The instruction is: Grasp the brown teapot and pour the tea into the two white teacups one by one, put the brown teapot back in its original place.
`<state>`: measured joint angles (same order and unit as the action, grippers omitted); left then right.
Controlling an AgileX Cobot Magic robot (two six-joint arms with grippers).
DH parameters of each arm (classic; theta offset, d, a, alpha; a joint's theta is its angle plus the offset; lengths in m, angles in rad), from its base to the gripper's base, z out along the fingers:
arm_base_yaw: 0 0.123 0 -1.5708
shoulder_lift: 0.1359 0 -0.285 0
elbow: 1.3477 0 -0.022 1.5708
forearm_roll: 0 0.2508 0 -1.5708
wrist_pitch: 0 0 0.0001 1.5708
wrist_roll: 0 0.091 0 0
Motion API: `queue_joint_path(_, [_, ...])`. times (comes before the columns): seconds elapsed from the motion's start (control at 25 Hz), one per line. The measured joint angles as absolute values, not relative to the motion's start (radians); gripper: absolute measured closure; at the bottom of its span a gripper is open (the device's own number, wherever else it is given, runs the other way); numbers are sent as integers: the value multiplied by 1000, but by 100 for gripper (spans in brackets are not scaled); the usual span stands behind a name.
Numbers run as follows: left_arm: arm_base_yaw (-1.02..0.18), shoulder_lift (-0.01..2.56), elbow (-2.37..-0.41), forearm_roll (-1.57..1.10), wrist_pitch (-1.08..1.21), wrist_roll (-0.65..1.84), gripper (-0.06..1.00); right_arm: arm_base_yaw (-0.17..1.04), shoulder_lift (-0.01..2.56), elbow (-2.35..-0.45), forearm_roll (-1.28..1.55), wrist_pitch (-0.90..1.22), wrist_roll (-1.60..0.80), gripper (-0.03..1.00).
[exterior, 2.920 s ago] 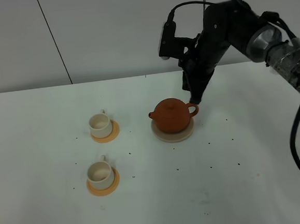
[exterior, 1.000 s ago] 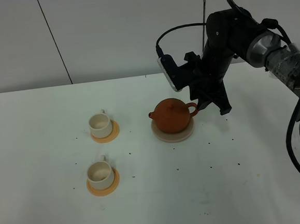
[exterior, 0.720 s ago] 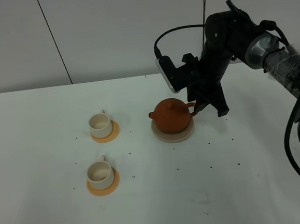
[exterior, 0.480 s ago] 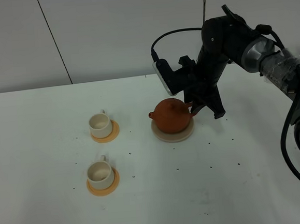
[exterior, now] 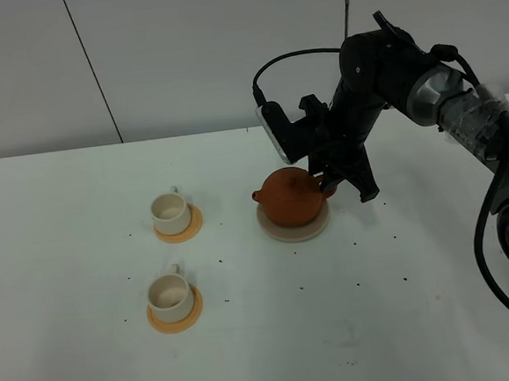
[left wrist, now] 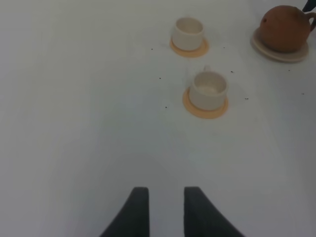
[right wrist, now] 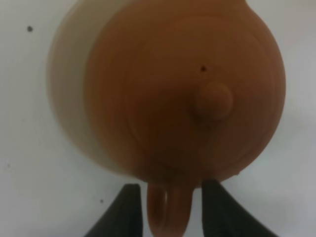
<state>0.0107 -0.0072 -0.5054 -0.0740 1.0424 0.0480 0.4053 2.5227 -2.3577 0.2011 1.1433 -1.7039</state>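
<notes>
no legible text, labels, numbers, signs

Soft, even light from above keeps the white table bright in the high view, slightly greyer toward five o'clock, with only faint, diffuse shadows. The right wrist view is close and out of focus, the brown teapot a smeared blur; the left wrist view is mildly hazy.

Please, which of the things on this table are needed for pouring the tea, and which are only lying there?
For the job:
brown teapot
far white teacup
near white teacup
beige saucer under the teapot
right gripper, fingers either side of the teapot's handle

Lying about:
two orange coasters under the cups
dark specks on the table
</notes>
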Motion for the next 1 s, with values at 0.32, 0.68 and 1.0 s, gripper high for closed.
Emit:
queue_joint_path(0.32, [11,-7,-505,-74,1042,50,70,405,2528,-2358,197,1143,-1704,68])
queue_joint_path(0.68, [11,-7,-505,-74,1042,49,70,404,2542,-2358,165,1141,-1703,68])
queue_joint_path(1.0, [11,-7,-505,-74,1042,49,70,404,2543,-2358,164,1139,-1703,70])
